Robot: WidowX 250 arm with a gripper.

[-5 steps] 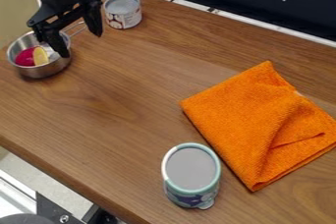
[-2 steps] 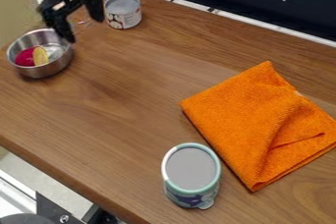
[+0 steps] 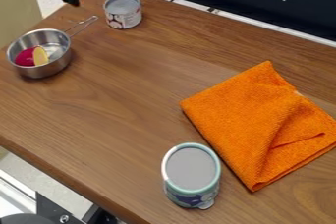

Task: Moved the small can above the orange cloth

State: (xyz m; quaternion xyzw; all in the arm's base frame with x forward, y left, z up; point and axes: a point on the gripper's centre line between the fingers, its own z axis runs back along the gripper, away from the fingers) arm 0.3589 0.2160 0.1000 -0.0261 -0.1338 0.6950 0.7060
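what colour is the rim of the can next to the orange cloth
Pale teal on the can, seen in the camera view.

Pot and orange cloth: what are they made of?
Pot: bare metal, probably stainless steel, given the silvery sheen and wire handle. Orange cloth: matte, nubby textile, possibly microfiber, judging by its fuzzy surface and soft folds.
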